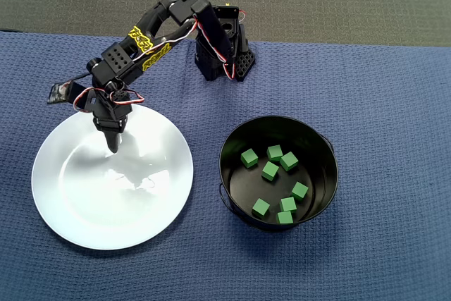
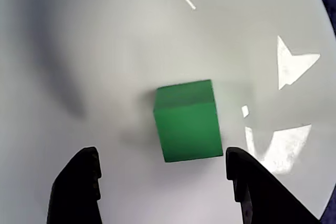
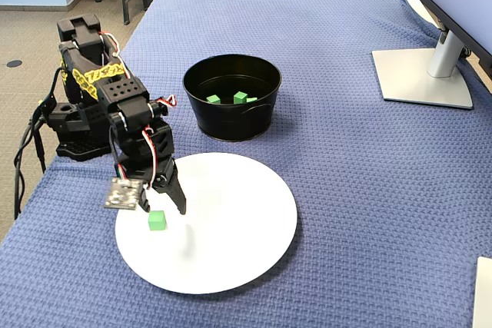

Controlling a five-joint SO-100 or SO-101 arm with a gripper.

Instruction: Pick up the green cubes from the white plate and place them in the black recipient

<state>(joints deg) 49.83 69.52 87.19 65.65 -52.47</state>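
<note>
Small matte green cube (image 2: 187, 120) at plate's 9 o'clock | light, rigid; pinch flat sides | black fingers (image 2: 163, 182) wide, empty

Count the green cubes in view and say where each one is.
9. Eight lie in the black pot, e.g. cube. One cube sits on the plate just beyond the open gripper fingertips, hidden overhead by the arm.

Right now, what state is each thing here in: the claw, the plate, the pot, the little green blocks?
Tool: open, hovering low over the plate, just short of one cube.
Plate: holds one cube, otherwise bare.
Cube on plate: loose, not gripped.
Pot: upright, eight cubes inside.
</note>
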